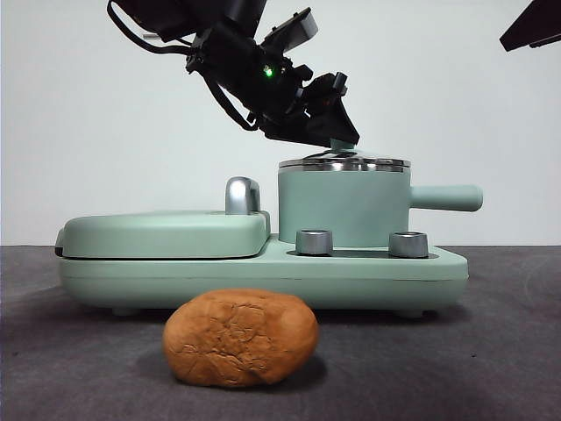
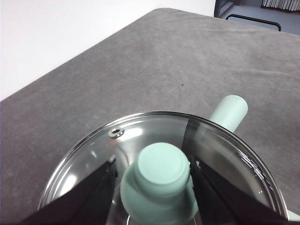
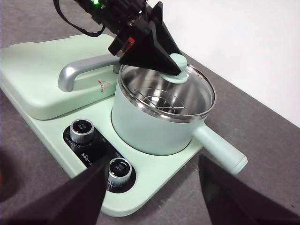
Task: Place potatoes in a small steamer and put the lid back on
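Lid (image 3: 187,86) on steamer (image 1: 344,206) — knob between left gripper (image 2: 159,176) jaws.

a dark grey felt-like tabletop (image 1: 508,351) meets a plain white wall (image 1: 88,114) under even light.

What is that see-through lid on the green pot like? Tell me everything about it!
The lid is round, clear glass with a shiny steel rim, a tiny vent hole near its edge and a mint-green knob in the middle. It sits level on the small steamer, closing it, and a wire rack shows through the glass. The left gripper comes down from above with one black jaw on each side of the knob, close against it.
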### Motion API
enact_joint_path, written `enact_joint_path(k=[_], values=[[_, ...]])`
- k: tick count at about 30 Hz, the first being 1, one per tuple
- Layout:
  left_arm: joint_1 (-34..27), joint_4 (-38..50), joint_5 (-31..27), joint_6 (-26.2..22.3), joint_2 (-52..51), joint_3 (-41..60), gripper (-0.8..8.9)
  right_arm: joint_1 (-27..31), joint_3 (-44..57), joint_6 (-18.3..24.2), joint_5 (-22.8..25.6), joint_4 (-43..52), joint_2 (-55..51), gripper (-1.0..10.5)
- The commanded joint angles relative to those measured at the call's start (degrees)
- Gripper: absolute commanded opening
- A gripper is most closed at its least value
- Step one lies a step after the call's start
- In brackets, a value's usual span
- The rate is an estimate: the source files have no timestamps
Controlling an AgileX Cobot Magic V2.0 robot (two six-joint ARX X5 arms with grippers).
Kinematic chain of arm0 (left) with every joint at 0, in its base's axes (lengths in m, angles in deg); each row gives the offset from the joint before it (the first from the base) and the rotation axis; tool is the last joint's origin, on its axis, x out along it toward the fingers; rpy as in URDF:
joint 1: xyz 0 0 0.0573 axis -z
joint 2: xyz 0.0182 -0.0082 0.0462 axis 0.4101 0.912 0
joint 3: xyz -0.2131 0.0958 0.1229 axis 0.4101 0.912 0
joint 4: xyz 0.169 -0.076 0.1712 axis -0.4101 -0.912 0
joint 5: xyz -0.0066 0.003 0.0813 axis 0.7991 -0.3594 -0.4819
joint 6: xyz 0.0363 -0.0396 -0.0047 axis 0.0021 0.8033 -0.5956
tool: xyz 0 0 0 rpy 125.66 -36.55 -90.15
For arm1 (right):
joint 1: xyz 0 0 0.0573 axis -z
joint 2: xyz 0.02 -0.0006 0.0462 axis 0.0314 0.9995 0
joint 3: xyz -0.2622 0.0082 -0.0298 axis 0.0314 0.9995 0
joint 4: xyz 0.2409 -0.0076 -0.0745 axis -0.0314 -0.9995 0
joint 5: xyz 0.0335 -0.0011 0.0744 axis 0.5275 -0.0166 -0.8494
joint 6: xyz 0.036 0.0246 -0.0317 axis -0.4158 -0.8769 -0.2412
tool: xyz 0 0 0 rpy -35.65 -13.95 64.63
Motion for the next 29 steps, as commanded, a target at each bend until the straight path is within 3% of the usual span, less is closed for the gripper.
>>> enact_joint_path(k=[1, 8, 16, 29], values=[[0.7, 0.7, 0.0, 0.7, 1.4, -1.6, 2.49, -0.3, -0.8, -1.1, 0.1, 0.5, 0.2, 3.0], [0.7, 0.7, 0.0, 1.0, 1.4, -1.6, 2.3, -0.3, -0.8, -1.1, 1.1, 0.5, 0.2, 3.0], [0.9, 0.7, 0.2, 1.0, 1.4, -1.6, 0.14, -0.3, -0.8, -1.1, 1.1, 0.5, 0.2, 3.0], [1.0, 1.1, 0.2, 1.0, 1.0, -2.2, 0.14, -0.3, -0.8, -1.1, 1.1, 0.5, 0.2, 3.0]])
